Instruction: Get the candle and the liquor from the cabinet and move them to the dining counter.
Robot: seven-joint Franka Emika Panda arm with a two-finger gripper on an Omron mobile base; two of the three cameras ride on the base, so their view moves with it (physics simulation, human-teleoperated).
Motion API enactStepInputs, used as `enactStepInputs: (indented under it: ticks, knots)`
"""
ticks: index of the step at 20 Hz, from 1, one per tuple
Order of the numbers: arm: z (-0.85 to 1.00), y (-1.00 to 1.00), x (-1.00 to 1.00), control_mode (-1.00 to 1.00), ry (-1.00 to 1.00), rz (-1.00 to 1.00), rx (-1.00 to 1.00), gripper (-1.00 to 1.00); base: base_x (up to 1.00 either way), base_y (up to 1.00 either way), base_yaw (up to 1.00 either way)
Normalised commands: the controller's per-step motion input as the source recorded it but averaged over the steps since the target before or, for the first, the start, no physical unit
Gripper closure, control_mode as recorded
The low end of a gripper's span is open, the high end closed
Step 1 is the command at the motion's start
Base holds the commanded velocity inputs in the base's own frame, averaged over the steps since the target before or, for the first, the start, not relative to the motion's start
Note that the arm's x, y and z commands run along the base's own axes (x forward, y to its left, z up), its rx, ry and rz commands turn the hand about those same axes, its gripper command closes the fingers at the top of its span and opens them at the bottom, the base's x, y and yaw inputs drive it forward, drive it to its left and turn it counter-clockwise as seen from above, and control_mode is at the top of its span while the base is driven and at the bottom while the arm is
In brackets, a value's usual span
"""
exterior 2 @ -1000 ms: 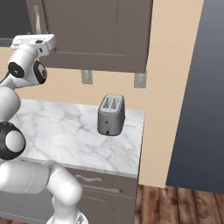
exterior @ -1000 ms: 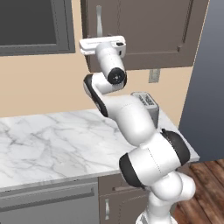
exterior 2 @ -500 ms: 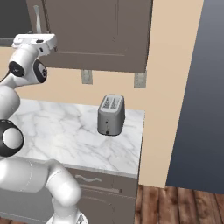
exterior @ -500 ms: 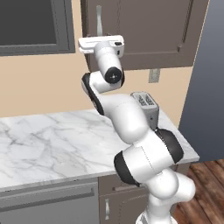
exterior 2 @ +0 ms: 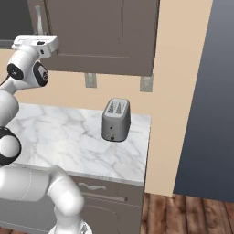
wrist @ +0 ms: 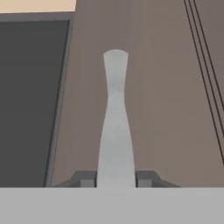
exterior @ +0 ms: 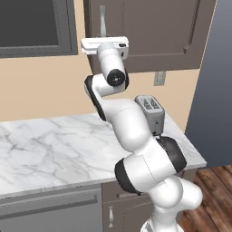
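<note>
Dark brown cabinet (exterior: 154,31) doors are shut from the left base view, so no telling what's inside; the arm's hand sits up at the silver handle (exterior: 103,20). Right base view adds the toaster (exterior 2: 116,119) on the marble counter (exterior 2: 68,141). Hand view: gripper (wrist: 115,178) fingers sit on either side of the handle, touching or just beside it.

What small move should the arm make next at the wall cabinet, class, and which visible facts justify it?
Probably close the gripper on the handle, then pull. In the hand view the silver handle stands between the two fingertips, which flank its lower end, and the cabinet door looks shut, so neither candle nor liquor can be reached yet.
</note>
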Motion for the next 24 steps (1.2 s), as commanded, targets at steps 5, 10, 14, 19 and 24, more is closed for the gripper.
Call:
enactStepInputs:
  ticks: [5,10,14,19,24]
  knots:
    - [0.00,0.00,0.00,-1.00,0.00,0.00,0.00,1.00,0.00,0.00,0.00]
    - [0.00,0.00,0.00,-1.00,0.00,0.00,0.00,1.00,0.00,0.00,0.00]
    - [0.01,-0.02,-0.03,-1.00,0.00,0.00,0.00,1.00,0.00,0.00,0.00]
    - [0.02,-0.17,-0.31,-1.00,0.00,0.00,0.00,1.00,0.00,0.00,0.00]
    - [0.04,-0.25,-0.51,-1.00,0.00,-0.03,0.00,1.00,0.00,0.00,0.00]
